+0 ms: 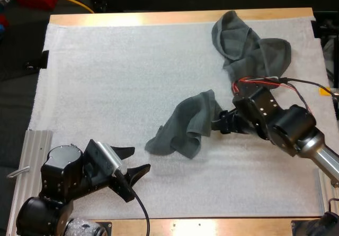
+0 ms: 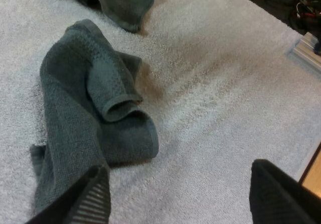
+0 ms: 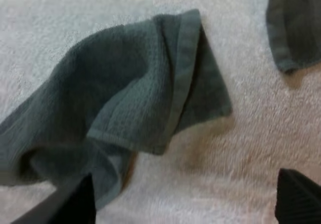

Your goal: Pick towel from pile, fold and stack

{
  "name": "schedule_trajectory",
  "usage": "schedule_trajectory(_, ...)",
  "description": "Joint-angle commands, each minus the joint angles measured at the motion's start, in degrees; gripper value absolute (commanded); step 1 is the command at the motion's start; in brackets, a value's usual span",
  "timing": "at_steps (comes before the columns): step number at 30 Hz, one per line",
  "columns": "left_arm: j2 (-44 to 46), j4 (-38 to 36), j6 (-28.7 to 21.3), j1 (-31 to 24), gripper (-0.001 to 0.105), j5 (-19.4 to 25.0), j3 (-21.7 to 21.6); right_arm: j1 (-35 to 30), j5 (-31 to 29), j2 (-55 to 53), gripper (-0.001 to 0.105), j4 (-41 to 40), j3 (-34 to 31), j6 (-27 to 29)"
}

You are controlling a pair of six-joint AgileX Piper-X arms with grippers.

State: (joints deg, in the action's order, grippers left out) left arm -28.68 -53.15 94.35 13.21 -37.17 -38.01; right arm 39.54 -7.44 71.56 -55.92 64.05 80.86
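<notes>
Over the table, in the high view, a crumpled dark grey-green cloth towel (image 1: 185, 125) lies about mid-mat on the white fibrous mat (image 1: 106, 77), only a little apart from the pile (image 1: 249, 45) of the same cloth heaped at the far right corner. Its long axis runs on a diagonal, from a bunched end nearest the left gripper (image 1: 139, 159) up to a corner that points toward the pile. The right gripper (image 1: 216, 122) sits at the towel's right edge. The left gripper's fingers are spread and clear of the cloth. By my reading one towel is separated out, while flattening, folding and stacking are all left (no folded stack is to be seen).

From the left wrist, the left gripper (image 2: 180, 189) has its fingers wide apart with bare mat between them. The towel (image 2: 85, 113) stretches away from beside one finger, rolled over on itself, toward the pile's edge (image 2: 120, 3).

From the right wrist, the right gripper (image 3: 185, 199) likewise stands apart, pinching nothing. The towel (image 3: 125, 93) lies ahead of it, a hemmed corner doubled over and aimed toward the pile (image 3: 296, 28). One finger is right at the cloth's edge; whether it touches, I cannot tell.
</notes>
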Motion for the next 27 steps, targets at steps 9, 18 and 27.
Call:
schedule_trajectory(9, 0.00, 0.28, 0.83, 0.19, 0.058, -0.80, -0.47, -0.04, 6.15, -0.29, 0.071, 5.85, -5.26, -3.16)
schedule_trajectory(18, 0.00, 0.28, 0.94, 0.19, 0.058, -0.80, -0.47, -0.04, 12.66, 1.94, 0.071, 17.67, -11.29, -8.00)
schedule_trajectory(27, 0.00, 0.28, 0.94, 0.19, 0.058, -0.80, -0.47, -0.04, 14.58, 18.18, 0.071, 29.67, -11.27, -18.49)
